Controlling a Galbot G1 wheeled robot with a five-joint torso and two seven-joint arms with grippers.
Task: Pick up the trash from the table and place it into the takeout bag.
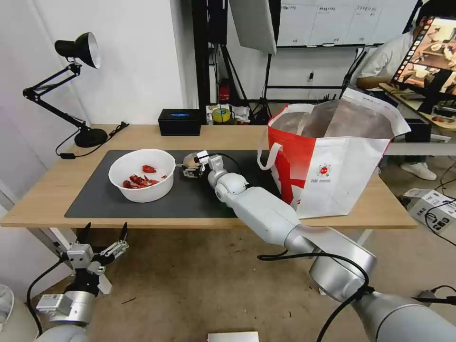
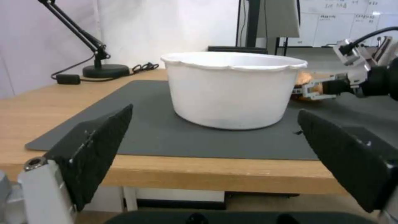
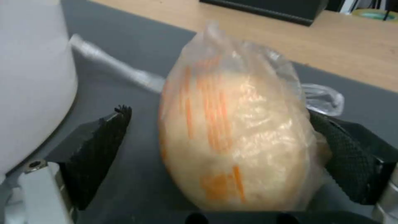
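The small clear bag with a tan lump (image 1: pixel 191 163) (image 3: pixel 236 140) lies on the dark mat, just right of the white bowl (image 1: pixel 141 175) (image 2: pixel 232 90) holding red scraps. My right gripper (image 1: pixel 192 170) (image 3: pixel 219 112) reaches over the table and straddles that bag. It is open: one finger (image 3: pixel 335 149) touches the plastic and the other stands a little apart. The red-and-white takeout bag (image 1: pixel 332 161) stands open at the table's right end. Open as well, my left gripper (image 1: pixel 106 227) (image 2: pixel 215 109) hangs in front of the table's front edge, facing the bowl.
The light-wood table (image 1: pixel 47 190) carries a dark grey mat (image 1: pixel 190 202). A black desk lamp (image 1: pixel 88 135) with its cord stands at the back left and a black box (image 1: pixel 179 122) at the back middle. Cables and a white box lie on the floor to the right.
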